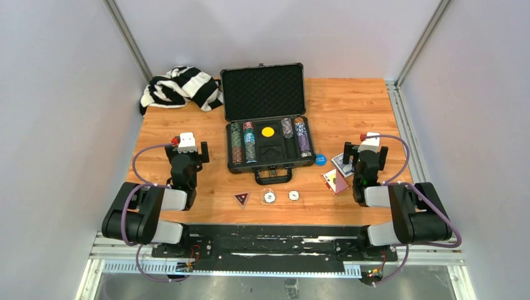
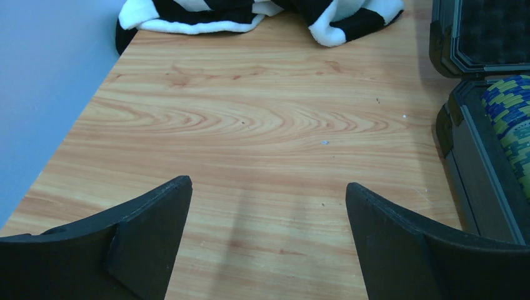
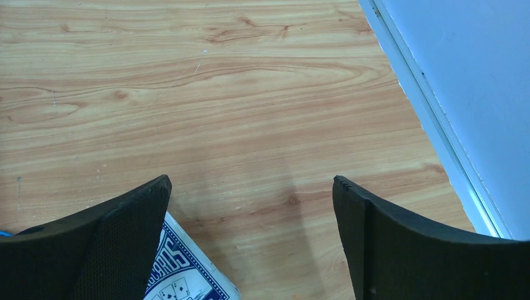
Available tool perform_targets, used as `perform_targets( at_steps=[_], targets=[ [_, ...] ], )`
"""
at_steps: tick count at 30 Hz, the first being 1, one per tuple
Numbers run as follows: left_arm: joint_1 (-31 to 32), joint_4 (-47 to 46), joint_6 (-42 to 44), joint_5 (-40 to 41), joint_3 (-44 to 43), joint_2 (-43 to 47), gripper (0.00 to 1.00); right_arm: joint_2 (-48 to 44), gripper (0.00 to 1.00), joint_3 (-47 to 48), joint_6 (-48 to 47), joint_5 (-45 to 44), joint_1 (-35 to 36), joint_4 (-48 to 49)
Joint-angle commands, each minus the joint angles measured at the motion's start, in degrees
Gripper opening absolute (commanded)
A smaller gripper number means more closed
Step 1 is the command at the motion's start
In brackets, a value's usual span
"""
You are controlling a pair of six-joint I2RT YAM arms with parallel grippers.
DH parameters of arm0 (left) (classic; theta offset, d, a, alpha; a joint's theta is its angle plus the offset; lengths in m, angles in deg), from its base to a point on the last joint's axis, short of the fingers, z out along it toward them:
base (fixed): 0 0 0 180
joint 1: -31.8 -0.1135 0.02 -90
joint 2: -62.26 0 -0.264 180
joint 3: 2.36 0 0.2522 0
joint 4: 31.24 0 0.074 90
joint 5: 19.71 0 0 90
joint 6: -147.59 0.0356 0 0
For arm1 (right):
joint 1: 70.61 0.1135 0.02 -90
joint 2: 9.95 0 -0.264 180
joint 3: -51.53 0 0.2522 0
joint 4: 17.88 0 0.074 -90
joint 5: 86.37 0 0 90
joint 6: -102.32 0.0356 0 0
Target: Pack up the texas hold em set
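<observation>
Left end effector (image 2: 269, 187) and right end effector (image 3: 250, 181) gape empty; the card decks (image 1: 335, 181), apparently boxed, should handle light and slick, best pinched across their long edges

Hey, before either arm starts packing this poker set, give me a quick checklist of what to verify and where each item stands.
1. The left fingers open and empty: ok.
2. The right fingers open and empty: ok.
3. The case lid up, tray reachable: ok.
4. All pieces inside: not ok. The card decks, blue disc and two round discs lie on the table.
5. The striped cloth out of the case: ok.
6. A free slot fits the decks: cannot tell.
</observation>
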Motion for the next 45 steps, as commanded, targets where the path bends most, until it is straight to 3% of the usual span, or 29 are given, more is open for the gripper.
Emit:
perform_targets(
  at_steps=[1,3,5,7,8,11,13,18,20,22,25,27,30,32,35,37,39,41,43,45],
  targets=[
    [-0.3,-0.7,0.9,-0.2,-0.5,0.5,0.98,0.0,0.99,-0.5,-0.3,-0.1,-0.7,1.9],
    [-0.3,-0.7,0.9,-0.2,-0.5,0.5,0.98,0.0,0.99,-0.6,-0.6,1.3,-0.7,1.9],
    [-0.3,-0.6,0.9,-0.3,-0.5,0.5,0.98,-0.2,0.99,-0.5,-3.5,8.5,-0.8,1.6],
    [-0.3,-0.6,0.9,-0.3,-0.5,0.5,0.98,-1.1,1.00,-0.5,-3.5,6.6,-0.7,2.7],
    [-0.3,-0.6,0.9,-0.4,-0.5,0.5,0.98,-3.3,0.99,0.5,-4.0,6.9,-0.5,-0.9],
    [-0.3,-0.4,0.9,-0.4,-0.6,0.6,0.98,-15.3,0.99,8.6,-2.8,14.3,-0.4,-25.9],
    [-0.3,-1.1,0.4,1.6,-0.1,1.3,0.98,-23.2,0.99,12.6,0.9,20.1,-0.4,-34.3],
    [0.1,16.2,-2.8,6.3,-1.2,22.8,0.98,-34.1,0.99,18.4,12.7,35.3,0.7,-47.6],
    [0.1,21.0,-10.2,5.0,0.6,34.2,0.98,-37.5,0.99,19.8,14.4,32.6,3.9,-53.2],
    [0.1,31.5,-17.5,3.5,0.3,43.5,0.98,-40.8,1.00,20.6,13.2,27.9,7.7,-59.2],
    [0.1,46.4,-21.8,0.4,-3.3,49.2,0.98,-44.9,0.99,20.8,13.2,21.4,12.1,-63.8],
    [0.4,50.7,-21.2,-1.4,-5.1,49.0,0.98,-45.8,0.99,21.4,12.2,17.8,15.8,-66.2],
    [1.4,56.4,-18.6,-0.9,-9.6,45.4,0.98,-41.6,1.00,24.0,9.4,1.9,25.5,-71.2],
    [1.4,61.5,-21.4,2.2,-13.2,41.4,0.98,-35.8,0.99,26.7,8.4,-11.8,31.9,-73.7],
    [1.4,60.2,-28.9,2.9,-13.3,33.7,0.98,-24.3,0.99,31.5,11.6,-18.8,33.6,-74.8],
    [0.9,52.6,-33.8,2.6,-10.9,27.8,0.99,-18.0,0.99,37.0,19.3,-15.5,30.9,-78.5],
    [0.8,50.6,-34.0,-0.3,-11.8,23.3,0.96,-16.5,0.98,39.7,21.5,-0.7,27.1,-78.2],
    [0.8,51.1,-33.7,-2.0,-13.7,19.3,0.97,-15.4,0.78,41.0,18.5,6.4,27.1,-76.4],
    [0.8,54.2,-33.4,-1.5,-15.9,17.2,0.96,-13.6,0.69,42.1,16.6,5.8,29.2,-77.5],
    [1.6,60.3,-33.7,1.3,-18.5,16.1,0.94,-12.2,0.69,42.2,15.5,4.7,31.2,-80.2]
  ],
)
